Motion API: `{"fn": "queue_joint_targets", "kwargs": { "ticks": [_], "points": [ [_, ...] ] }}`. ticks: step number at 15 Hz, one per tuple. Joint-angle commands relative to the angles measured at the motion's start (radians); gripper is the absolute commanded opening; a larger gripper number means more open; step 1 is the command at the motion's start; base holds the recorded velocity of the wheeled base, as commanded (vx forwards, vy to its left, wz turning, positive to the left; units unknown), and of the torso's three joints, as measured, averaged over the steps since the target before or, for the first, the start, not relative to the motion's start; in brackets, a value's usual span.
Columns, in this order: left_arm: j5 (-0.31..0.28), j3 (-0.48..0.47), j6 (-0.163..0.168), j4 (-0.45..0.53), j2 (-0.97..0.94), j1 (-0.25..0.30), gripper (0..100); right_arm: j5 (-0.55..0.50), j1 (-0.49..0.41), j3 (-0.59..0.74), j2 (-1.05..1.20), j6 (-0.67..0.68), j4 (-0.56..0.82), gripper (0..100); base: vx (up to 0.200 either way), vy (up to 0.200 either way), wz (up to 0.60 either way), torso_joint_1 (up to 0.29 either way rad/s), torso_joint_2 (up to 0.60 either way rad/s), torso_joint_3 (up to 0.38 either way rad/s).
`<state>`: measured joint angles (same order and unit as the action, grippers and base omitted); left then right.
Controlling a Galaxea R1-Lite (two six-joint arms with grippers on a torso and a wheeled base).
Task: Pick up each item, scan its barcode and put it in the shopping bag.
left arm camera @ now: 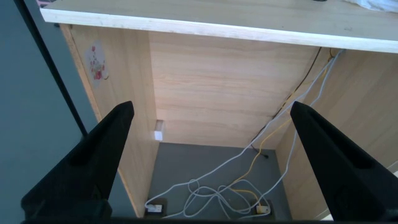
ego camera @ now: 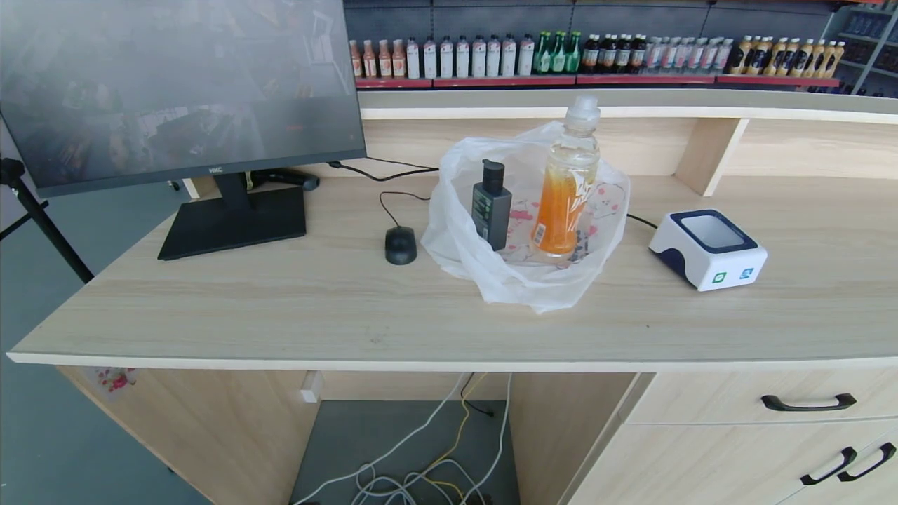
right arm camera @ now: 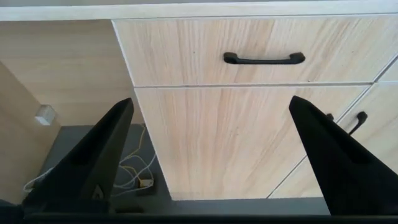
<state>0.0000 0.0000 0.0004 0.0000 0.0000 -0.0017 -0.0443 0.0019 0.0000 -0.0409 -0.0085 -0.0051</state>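
Observation:
A translucent white shopping bag point(ego camera: 523, 280) sits open on the wooden counter point(ego camera: 280, 301). Inside it stand a dark pump bottle point(ego camera: 491, 205) and a tall bottle of orange drink point(ego camera: 565, 188) with a white cap. To the bag's right rests a white and navy barcode scanner point(ego camera: 707, 248). My left gripper point(left arm camera: 211, 152) hangs open below the counter's front edge, facing the knee space with its cables. My right gripper point(right arm camera: 208, 152) is open too, low in front of the drawers point(right arm camera: 249, 59), holding nothing.
A monitor point(ego camera: 175, 84) on a black stand occupies the counter's left, with a black mouse point(ego camera: 400, 245) beside the bag. A raised ledge runs along the back, with shelves of bottles point(ego camera: 596, 55) behind it. Loose cables point(ego camera: 421, 470) lie on the floor under the counter.

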Motion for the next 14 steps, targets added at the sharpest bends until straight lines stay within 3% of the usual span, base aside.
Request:
{"fn": "queue_joint_targets", "kwargs": {
  "ticks": [1, 2, 8, 14],
  "points": [
    [0.000, 0.000, 0.000, 0.000, 0.000, 0.000, 100, 0.001, 0.000, 0.000, 0.041, 0.007, -0.001, 100, -0.200, 0.000, 0.00, 0.012, 0.00, 0.002],
    [0.000, 0.000, 0.000, 0.000, 0.000, 0.000, 100, 0.001, 0.000, 0.000, 0.041, 0.010, -0.001, 100, -0.200, 0.000, 0.00, 0.027, 0.01, -0.002],
    [0.000, 0.000, 0.004, 0.000, 0.000, 0.000, 100, 0.001, -0.002, 0.000, 0.041, 0.010, -0.001, 100, 0.000, 0.000, 0.00, 0.000, 0.00, 0.000],
    [0.000, 0.000, 0.006, 0.000, 0.000, 0.000, 100, 0.001, -0.002, 0.000, 0.041, 0.010, 0.001, 100, 0.000, -0.200, 0.00, 0.002, 0.00, 0.002]
  ]
}}
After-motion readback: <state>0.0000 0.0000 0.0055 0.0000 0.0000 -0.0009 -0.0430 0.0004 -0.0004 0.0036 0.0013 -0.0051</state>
